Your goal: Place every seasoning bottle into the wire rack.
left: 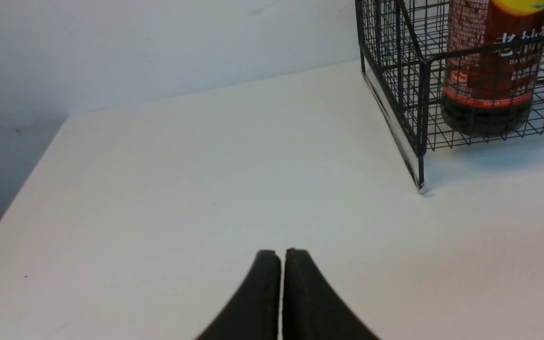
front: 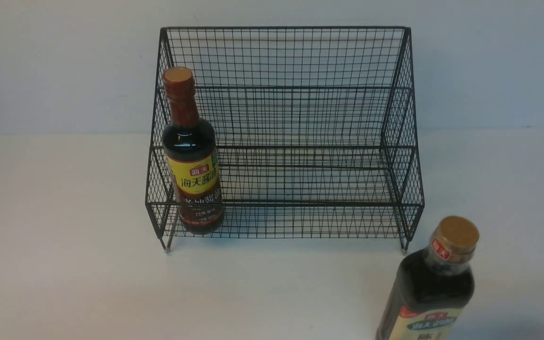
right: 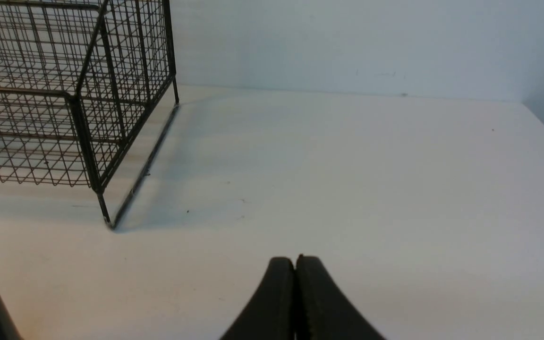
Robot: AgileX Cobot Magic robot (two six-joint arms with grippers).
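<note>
White lab tabletop [front: 64, 264], plain wall [front: 40, 61]

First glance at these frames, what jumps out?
The wide black wire-mesh rack standing on the white table, with a dark-liquid bottle with a yellow-red label upright in its lower tier at the robot's left end. A larger gold-capped bottle with a cream-and-green label stands outside, in front of the rack's right corner.

On my worktop [front: 64, 236] the wire rack [front: 284, 56] stands ahead; one bottle [front: 191, 156] stands upright in its lower tier, far left. The other bottle [front: 430, 293] stands outside, front right.
</note>
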